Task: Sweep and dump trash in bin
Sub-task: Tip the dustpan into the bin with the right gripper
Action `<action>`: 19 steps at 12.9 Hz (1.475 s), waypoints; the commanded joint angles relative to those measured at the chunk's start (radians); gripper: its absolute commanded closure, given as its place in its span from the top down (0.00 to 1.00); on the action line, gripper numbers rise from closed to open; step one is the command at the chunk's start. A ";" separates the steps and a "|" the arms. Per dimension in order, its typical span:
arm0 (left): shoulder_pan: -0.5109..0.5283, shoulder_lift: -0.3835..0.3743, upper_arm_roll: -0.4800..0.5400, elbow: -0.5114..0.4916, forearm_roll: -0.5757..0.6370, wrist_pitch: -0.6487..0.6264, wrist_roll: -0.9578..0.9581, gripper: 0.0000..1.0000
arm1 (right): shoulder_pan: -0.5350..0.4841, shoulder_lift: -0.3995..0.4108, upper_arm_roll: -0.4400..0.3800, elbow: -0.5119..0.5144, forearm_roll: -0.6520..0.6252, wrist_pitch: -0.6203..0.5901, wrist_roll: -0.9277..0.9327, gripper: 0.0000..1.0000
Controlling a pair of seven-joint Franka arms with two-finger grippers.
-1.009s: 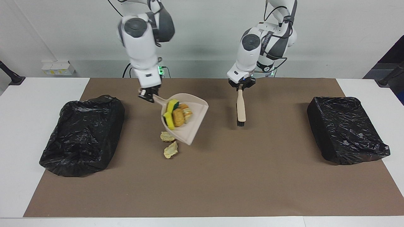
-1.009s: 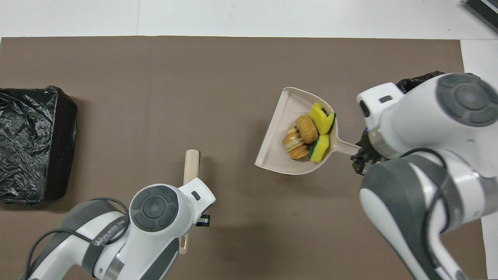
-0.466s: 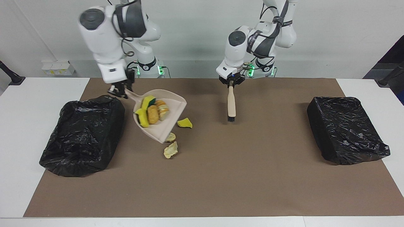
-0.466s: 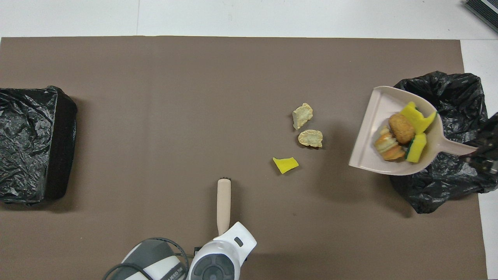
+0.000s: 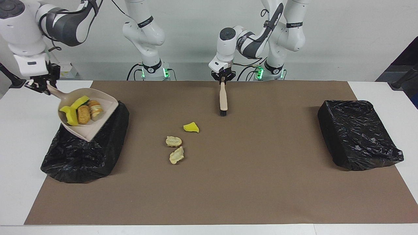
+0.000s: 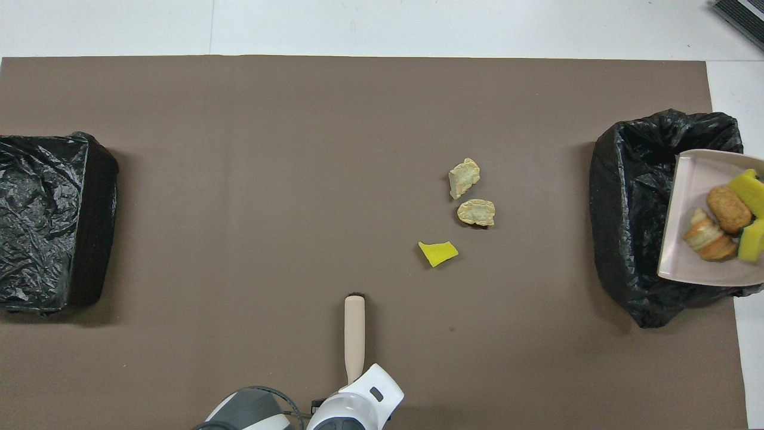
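My right gripper (image 5: 42, 86) is shut on the handle of the beige dustpan (image 5: 94, 130), which it holds tilted over the black-lined bin (image 5: 85, 153) at the right arm's end of the table. Several pieces of trash lie in the pan: yellow sponge bits (image 5: 70, 112) with green edges and tan bread chunks (image 5: 84, 114). Three scraps lie on the brown mat: a yellow bit (image 5: 191, 127) and two pale chunks (image 5: 173, 141) (image 5: 176, 155). My left gripper (image 5: 222, 78) is shut on the beige hand brush (image 5: 223, 101), bristles pointing down just above the mat, nearer to the robots than the scraps.
A second black-lined bin (image 5: 357, 137) stands at the left arm's end of the table. The brown mat (image 5: 228, 189) covers most of the white table. In the overhead view the dustpan (image 6: 686, 239) covers part of the bin (image 6: 627, 209).
The right arm has carried the loaded dustpan from mid-mat to above the bin, uncovering three scraps on the mat. The left arm has drawn the brush back toward the robots.
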 commanded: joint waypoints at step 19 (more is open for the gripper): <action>0.532 0.150 0.027 0.560 0.201 -0.181 0.621 1.00 | 0.130 -0.133 0.195 0.000 -0.261 -0.182 0.284 0.00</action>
